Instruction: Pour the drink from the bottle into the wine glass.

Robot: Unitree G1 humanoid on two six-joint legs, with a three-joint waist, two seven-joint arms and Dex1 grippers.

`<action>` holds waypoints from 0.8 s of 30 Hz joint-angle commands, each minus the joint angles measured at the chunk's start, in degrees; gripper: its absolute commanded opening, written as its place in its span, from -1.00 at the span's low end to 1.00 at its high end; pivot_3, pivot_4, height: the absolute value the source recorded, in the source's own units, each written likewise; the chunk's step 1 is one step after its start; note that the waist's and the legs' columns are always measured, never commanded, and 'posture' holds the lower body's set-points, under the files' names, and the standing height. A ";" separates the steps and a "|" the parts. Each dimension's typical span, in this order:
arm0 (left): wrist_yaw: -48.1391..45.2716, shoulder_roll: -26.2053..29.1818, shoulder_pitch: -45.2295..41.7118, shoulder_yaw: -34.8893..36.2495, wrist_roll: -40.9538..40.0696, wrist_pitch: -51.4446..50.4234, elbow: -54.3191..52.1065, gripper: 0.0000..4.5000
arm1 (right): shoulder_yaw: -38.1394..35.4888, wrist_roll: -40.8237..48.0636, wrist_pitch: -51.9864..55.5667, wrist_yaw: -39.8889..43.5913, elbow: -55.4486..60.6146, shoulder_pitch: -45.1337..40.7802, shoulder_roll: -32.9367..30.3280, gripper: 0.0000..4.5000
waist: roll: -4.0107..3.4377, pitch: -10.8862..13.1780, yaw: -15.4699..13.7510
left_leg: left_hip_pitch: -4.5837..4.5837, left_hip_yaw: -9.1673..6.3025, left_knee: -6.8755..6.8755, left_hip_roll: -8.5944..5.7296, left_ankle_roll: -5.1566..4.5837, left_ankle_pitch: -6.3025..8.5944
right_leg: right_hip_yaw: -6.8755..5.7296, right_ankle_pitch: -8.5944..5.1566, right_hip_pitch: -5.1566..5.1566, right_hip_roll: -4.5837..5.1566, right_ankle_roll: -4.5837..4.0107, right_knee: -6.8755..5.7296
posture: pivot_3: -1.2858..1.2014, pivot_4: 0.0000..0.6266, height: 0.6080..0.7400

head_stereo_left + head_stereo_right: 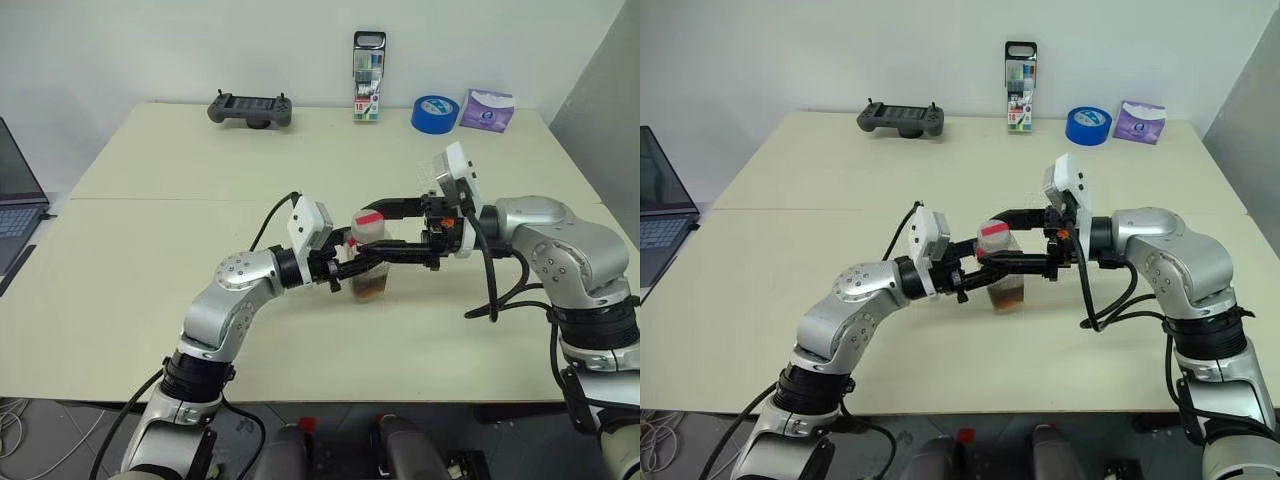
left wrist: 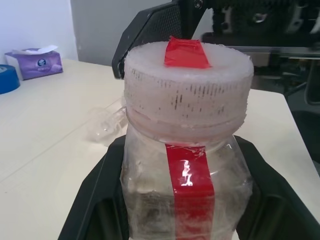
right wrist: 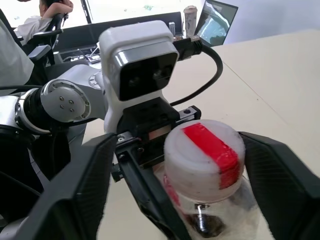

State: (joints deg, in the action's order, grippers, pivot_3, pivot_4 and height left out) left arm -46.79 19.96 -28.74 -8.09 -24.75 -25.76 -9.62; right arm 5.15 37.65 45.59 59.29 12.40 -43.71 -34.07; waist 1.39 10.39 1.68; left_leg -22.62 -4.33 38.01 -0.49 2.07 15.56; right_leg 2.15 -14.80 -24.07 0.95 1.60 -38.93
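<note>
The bottle (image 1: 368, 255) is a small clear plastic one with a white cap (image 3: 205, 155) and a red tape strip. It stands upright at the middle of the table. The drink (image 1: 368, 288) is a low brown layer at its bottom. My left gripper (image 2: 177, 155) is shut on the bottle's body from the left. My right gripper (image 3: 200, 150) comes in from the right and stands open, one finger on each side of the cap. A faint clear glassy shape (image 2: 106, 122), possibly the wine glass, shows on the table beyond the bottle.
Along the table's far edge are a grey controller (image 1: 250, 108), a tall marker pack (image 1: 369, 78), a blue tape roll (image 1: 434, 112) and a purple tissue box (image 1: 487, 108). A laptop (image 1: 15, 200) sits off the left side. A seated person (image 3: 20, 35) shows behind my left arm.
</note>
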 commanded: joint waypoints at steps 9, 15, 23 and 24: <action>3.47 -1.15 -1.68 2.70 3.07 4.43 4.95 -0.08 | -0.94 -8.12 7.66 -30.14 19.10 1.91 6.94 1.00 | 0.00 0.00 0.01 | -0.04 -0.05 -0.01 0.01 0.03 -0.01 | 0.05 0.00 -0.03 0.06 0.00 -0.01 | 0.03 -0.52 1.00; 3.39 -2.41 -1.77 2.35 3.78 6.96 5.54 -0.08 | 1.12 -13.07 15.24 -45.97 23.31 5.50 17.64 1.00 | -0.01 -0.01 -0.02 | -0.11 -0.10 0.02 -0.02 0.13 -0.07 | 0.09 0.00 -0.08 0.09 -0.01 -0.02 | 0.03 -0.52 1.00; 2.01 -2.27 -0.62 1.98 3.56 6.94 4.40 -0.08 | -0.94 -14.07 18.06 -50.76 22.58 6.08 22.00 1.00 | -0.02 -0.01 0.05 | -0.10 -0.11 0.00 -0.03 0.09 -0.05 | 0.05 0.00 -0.07 0.08 -0.01 -0.02 | 0.03 -0.52 1.00; 2.05 -2.25 -0.50 1.97 3.56 6.80 4.26 -0.08 | -1.34 -13.88 18.17 -51.03 22.58 6.01 22.64 0.92 | -0.02 -0.01 0.06 | -0.10 -0.11 0.00 -0.03 0.08 -0.05 | 0.04 0.00 -0.07 0.08 -0.01 -0.02 | 0.03 -0.52 1.00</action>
State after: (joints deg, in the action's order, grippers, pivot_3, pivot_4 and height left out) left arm -44.43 17.79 -29.20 -6.50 -20.86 -20.39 -2.55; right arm 5.74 23.84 64.25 9.44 33.56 -37.08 -12.05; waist 1.37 10.38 1.74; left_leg -22.71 -4.44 38.01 -0.52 2.15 15.51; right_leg 2.18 -14.79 -24.14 1.03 1.60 -38.95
